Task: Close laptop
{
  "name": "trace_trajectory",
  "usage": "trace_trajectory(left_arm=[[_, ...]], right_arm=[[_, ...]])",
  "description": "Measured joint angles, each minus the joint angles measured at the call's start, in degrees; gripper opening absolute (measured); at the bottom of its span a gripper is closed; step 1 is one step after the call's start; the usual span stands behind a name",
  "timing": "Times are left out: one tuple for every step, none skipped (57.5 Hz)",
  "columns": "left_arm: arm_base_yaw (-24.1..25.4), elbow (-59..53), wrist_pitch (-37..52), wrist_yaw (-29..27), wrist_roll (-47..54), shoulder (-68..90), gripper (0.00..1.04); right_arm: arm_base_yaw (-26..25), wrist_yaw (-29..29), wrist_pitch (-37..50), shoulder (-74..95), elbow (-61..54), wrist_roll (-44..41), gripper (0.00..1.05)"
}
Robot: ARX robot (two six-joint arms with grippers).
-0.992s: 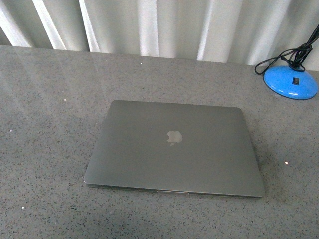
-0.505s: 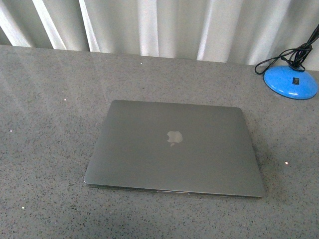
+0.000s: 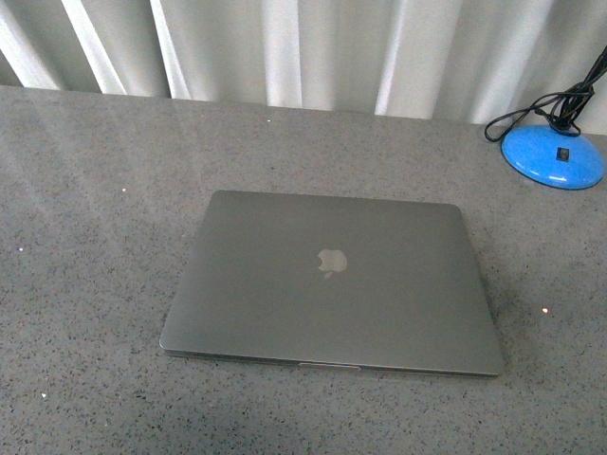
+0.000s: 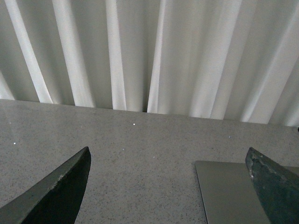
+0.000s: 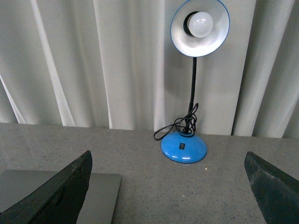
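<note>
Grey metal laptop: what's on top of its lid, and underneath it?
Nothing lies on the closed grey metal laptop; only its logo shows. It lies flat on the speckled grey table. The keyboard and the surface underneath are covered.

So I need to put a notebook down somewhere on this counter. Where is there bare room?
The widest bare patch is on the counter left of the closed laptop, back to the curtain. Another strip runs between the laptop's far edge and the curtain. The far right corner is tighter: the blue lamp and its black cord sit there.
</note>
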Motion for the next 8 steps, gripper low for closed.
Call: trace_trajectory(left_arm=[[0.0,0.0,0.0,0.0,0.0,0.0,0.98],[0.0,0.0,0.0,0.0,0.0,0.0,0.98],[0.0,0.0,0.0,0.0,0.0,0.0,0.98],[0.0,0.0,0.0,0.0,0.0,0.0,0.98],[0.0,0.0,0.0,0.0,0.0,0.0,0.98],[0.0,0.0,0.0,0.0,0.0,0.0,0.98],[0.0,0.0,0.0,0.0,0.0,0.0,0.98],[0.0,0.0,0.0,0.0,0.0,0.0,0.98]], right_arm=[[0.0,0.0,0.0,0.0,0.0,0.0,0.95],[0.0,0.0,0.0,0.0,0.0,0.0,0.95],[0.0,0.0,0.0,0.0,0.0,0.0,0.95],[0.0,0.0,0.0,0.0,0.0,0.0,0.95],[0.0,0.0,0.0,0.0,0.0,0.0,0.95],[0.0,0.0,0.0,0.0,0.0,0.0,0.95],[0.0,0.0,0.0,0.0,0.0,0.0,0.95],[0.0,0.0,0.0,0.0,0.0,0.0,0.95]])
